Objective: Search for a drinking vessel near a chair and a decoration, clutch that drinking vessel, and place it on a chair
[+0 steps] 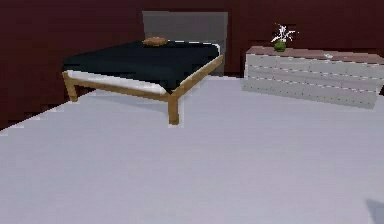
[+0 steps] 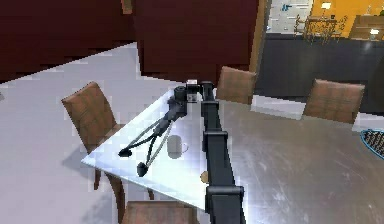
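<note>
Arm side view: there's a little pale cup [image 2: 176,146], a short plain cylinder, standing upright on the shiny grey table [image 2: 300,160] near its corner. It's just beside the gripper [image 2: 134,161] and left of the arm [image 2: 218,150]. I can tell the fingers are spread, and they don't hold anything. A brown chair [image 2: 92,112] sits at that corner. In the forward view I see a bed [image 1: 140,62] and a white dresser [image 1: 312,75].

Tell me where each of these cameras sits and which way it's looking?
Forward view: on the robot, looking ahead and somewhat down across the floor at a bed and a white dresser.
Arm side view: on the robot's body, looking out sideways over a table with chairs; its arm and gripper show.
Shared: dark red walls and pale floor.
</note>
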